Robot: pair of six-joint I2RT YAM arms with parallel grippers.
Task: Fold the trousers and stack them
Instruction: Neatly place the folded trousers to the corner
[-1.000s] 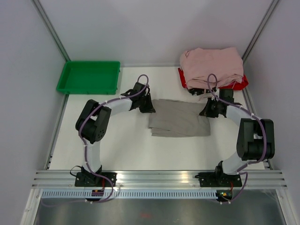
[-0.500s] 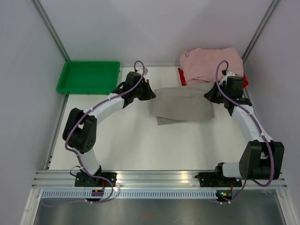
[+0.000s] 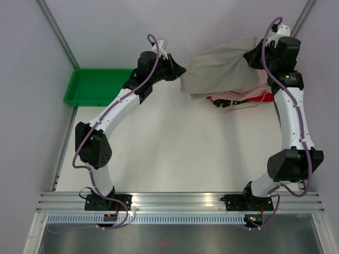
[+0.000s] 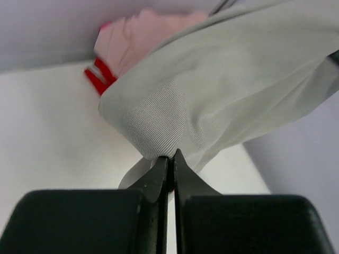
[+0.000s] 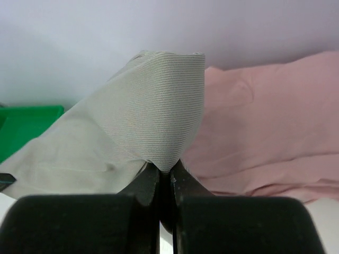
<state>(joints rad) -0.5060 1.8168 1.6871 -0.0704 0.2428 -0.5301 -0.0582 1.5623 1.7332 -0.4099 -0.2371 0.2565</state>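
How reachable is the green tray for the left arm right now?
Probably not yet: the left tool is shut on the trousers, holding them up together with the right tool. The tray lies just beside that arm with nothing between, so it looks reachable once the cloth is released.

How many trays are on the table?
2. A green tray sits at the far left. A red tray sits at the far right, mostly buried under pink garments and screened by the raised trousers. The cloth could hide another.
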